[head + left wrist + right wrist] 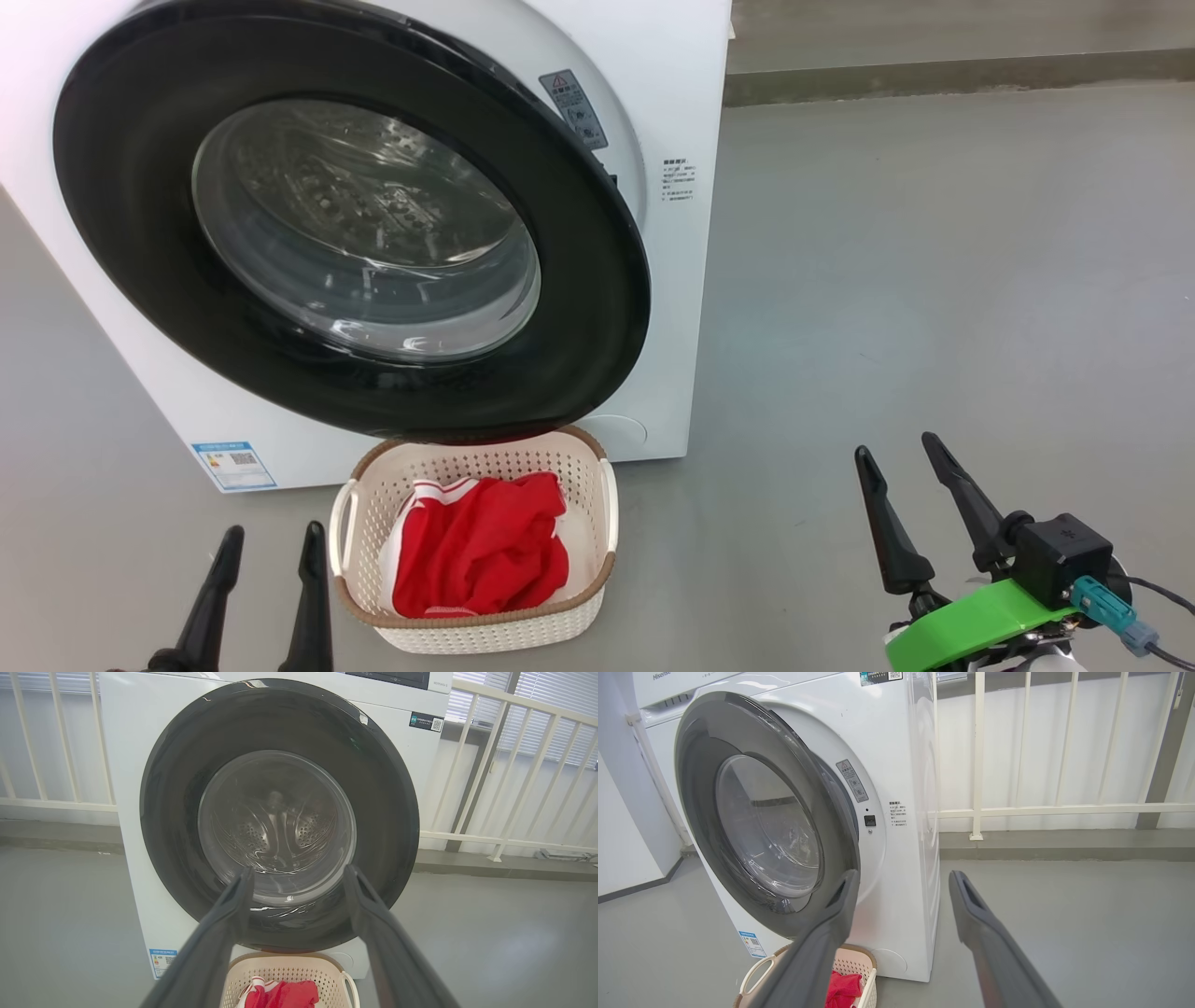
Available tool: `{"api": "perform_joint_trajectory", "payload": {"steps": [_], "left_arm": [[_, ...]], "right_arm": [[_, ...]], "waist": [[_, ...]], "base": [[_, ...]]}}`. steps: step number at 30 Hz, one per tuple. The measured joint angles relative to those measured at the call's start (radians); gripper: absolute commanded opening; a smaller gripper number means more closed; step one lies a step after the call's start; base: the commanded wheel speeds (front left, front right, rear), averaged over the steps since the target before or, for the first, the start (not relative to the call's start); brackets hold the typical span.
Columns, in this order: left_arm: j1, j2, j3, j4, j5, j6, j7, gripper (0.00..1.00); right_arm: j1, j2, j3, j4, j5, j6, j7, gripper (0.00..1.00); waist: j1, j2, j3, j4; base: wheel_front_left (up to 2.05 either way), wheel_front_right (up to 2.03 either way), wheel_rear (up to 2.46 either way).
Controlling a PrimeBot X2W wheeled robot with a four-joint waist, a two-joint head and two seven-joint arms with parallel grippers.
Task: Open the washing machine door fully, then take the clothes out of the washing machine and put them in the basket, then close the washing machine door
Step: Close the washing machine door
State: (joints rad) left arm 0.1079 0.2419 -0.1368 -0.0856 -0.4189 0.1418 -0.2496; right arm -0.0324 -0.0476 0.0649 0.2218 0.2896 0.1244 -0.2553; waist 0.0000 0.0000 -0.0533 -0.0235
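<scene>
The big white washing machine (686, 308) stands on the grey floor (934, 280). Its round shiny black door (131, 215) with a glass window is a little bit open. The small cream plastic basket (485, 637) with holes sits just below the door. The soft red and white clothes (481, 555) lie inside it. The left gripper (271, 537) and the right gripper (894, 450) are near the basket. All 4 fingers are spread wide and hold nothing.

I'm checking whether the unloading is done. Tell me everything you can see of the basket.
The basket is a small cream-white plastic tub, a rounded rectangle with perforated walls, a brown woven-look rim and a pale loop handle at each side. It stands upright on the grey floor, close before the washing machine, its back rim under the lower edge of the washing machine door. Crumpled red clothes with white trim lie inside, covering most of its floor.
</scene>
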Motion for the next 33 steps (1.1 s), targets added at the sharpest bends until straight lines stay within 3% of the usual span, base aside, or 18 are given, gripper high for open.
{"api": "perform_joint_trajectory", "payload": {"steps": [27,28,29,30,31,33], "left_arm": [[0.018,-0.001,-0.008,0.032,0.031,0.001,0.000,1.00],[0.018,-0.001,-0.010,0.030,0.031,0.001,0.000,1.00],[0.018,-0.001,-0.012,0.028,0.031,0.001,0.000,1.00],[0.018,-0.001,-0.015,0.026,0.031,0.001,0.000,1.00],[0.018,-0.001,-0.018,0.024,0.031,0.001,0.000,1.00],[0.018,-0.001,-0.024,0.017,0.031,0.001,0.000,1.00]], "right_arm": [[0.009,0.000,0.005,-0.007,-0.002,0.000,0.000,1.00],[0.009,0.000,0.005,-0.007,-0.002,0.000,0.000,0.91],[0.009,0.000,0.007,-0.007,-0.002,0.000,0.000,0.40],[0.009,0.000,0.008,-0.007,-0.002,0.000,0.000,0.17],[0.009,0.000,0.011,-0.007,-0.002,0.000,0.000,0.00],[0.009,0.000,0.016,-0.003,-0.002,0.000,0.000,0.00]], "waist": [[0.0001,0.0000,0.007,0.009],[0.0000,0.0000,0.006,0.011],[0.0000,0.0000,0.007,0.014],[0.0000,0.0000,0.007,0.017],[0.0000,0.0000,0.007,0.020],[0.0000,0.0000,0.008,0.027]], "base": [[0.00,0.00,0.00],[0.00,0.00,0.00],[0.00,0.00,0.00],[0.00,0.00,0.00],[0.00,0.00,0.00],[0.00,0.00,0.00]]}}
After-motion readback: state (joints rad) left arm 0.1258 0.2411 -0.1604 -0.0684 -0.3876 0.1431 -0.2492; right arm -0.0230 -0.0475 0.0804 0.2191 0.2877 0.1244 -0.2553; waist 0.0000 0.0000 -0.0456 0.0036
